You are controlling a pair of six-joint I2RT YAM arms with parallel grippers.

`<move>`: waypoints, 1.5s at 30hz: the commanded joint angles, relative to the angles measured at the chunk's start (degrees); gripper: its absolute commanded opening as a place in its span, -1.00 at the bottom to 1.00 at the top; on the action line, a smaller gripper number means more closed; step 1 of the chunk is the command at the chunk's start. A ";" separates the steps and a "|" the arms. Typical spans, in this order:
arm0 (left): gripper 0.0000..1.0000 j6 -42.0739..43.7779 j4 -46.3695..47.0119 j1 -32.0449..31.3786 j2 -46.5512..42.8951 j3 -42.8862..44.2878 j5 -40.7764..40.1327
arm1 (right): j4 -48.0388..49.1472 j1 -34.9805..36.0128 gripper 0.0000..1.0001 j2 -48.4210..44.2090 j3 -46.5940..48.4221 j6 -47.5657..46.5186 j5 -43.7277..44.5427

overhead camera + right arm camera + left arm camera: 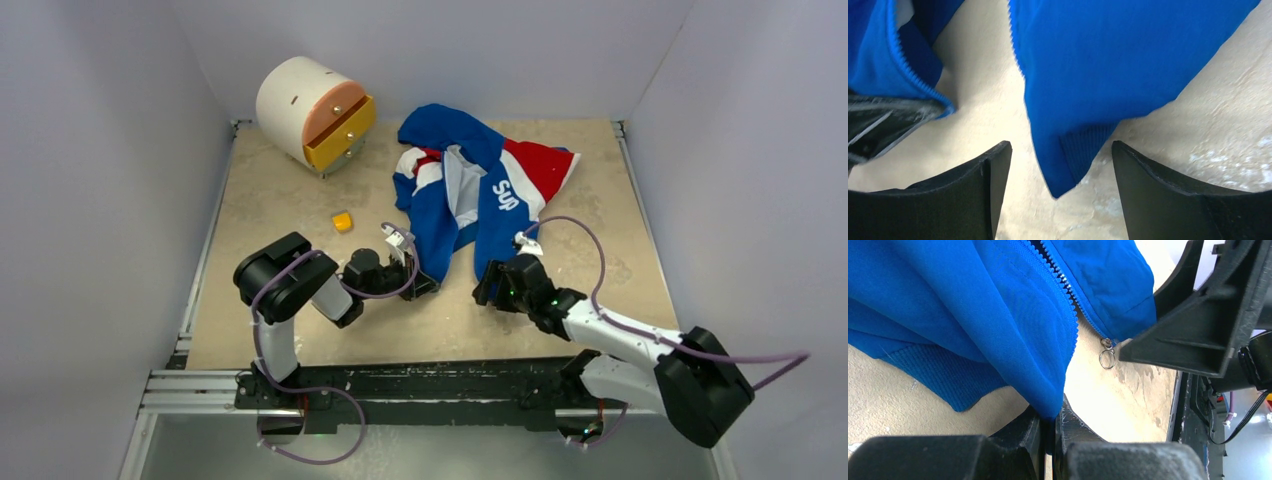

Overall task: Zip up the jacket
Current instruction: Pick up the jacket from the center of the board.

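Note:
The jacket [470, 185] lies open on the tan table, royal blue with white and red panels. My left gripper [425, 285] is shut on the bottom corner of one front panel [1013, 340], and blue fabric is pinched between its jaws [1054, 427]. The zipper teeth [1060, 280] run up from there, and the slider with its ring pull [1107, 359] hangs at the foot of the other panel. My right gripper [487, 285] stands open around that panel's ribbed hem corner [1073, 150], touching nothing; its fingers [993, 175] rest low over the table.
A white round drawer unit [315, 112] with a yellow drawer stands at the back left. A small yellow block [343, 221] lies left of the jacket. White walls enclose the table on three sides, and a metal rail [200, 385] runs along its near edge.

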 commanded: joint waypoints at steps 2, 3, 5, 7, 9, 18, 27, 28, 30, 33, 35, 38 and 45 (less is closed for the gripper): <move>-1.00 0.13 2.27 -0.35 -1.02 0.77 -0.06 | -2.13 2.76 0.46 8.23 2.79 -3.52 11.56; -1.00 -0.03 2.46 -0.35 -0.83 0.79 0.02 | -2.34 3.39 0.43 9.65 3.35 -3.43 12.52; -1.00 -0.31 2.68 -0.35 -0.77 0.77 0.12 | -2.40 4.05 0.39 11.90 3.96 -3.15 13.89; -1.00 -0.45 2.71 -0.35 -0.66 0.74 0.15 | -2.22 4.50 0.32 13.05 4.45 -2.88 15.12; -1.00 -0.46 2.69 -0.35 -0.69 0.79 0.26 | -2.35 4.98 0.25 13.92 5.02 -2.75 16.05; -1.00 -1.19 3.09 -0.35 0.37 1.27 0.47 | -5.45 9.11 0.27 19.08 7.48 -1.95 18.04; -1.00 -1.69 3.69 -0.35 0.69 0.91 0.74 | -6.50 10.27 -0.48 19.93 8.32 -1.31 17.61; -1.00 -1.69 3.71 -0.35 0.74 0.95 0.74 | -6.40 10.25 -0.56 19.69 8.21 -1.24 17.28; -1.00 -1.84 3.81 -0.35 0.93 1.07 0.79 | -5.96 10.29 -0.68 19.03 7.64 -1.10 16.27; -1.00 -2.16 3.96 -0.35 1.11 1.24 0.92 | -5.02 10.29 -0.93 16.57 6.42 -0.79 13.84; -1.00 -2.65 4.40 -0.36 0.96 1.07 1.05 | -3.44 10.29 -1.00 12.41 5.06 -0.61 11.61; -1.00 -3.66 5.84 -0.26 0.10 0.81 1.18 | 2.29 10.22 -1.00 5.13 2.14 -3.98 5.10; -1.00 -7.64 19.41 0.59 -4.96 -3.20 0.31 | 14.36 7.77 -1.00 -10.98 0.14 -11.70 -6.98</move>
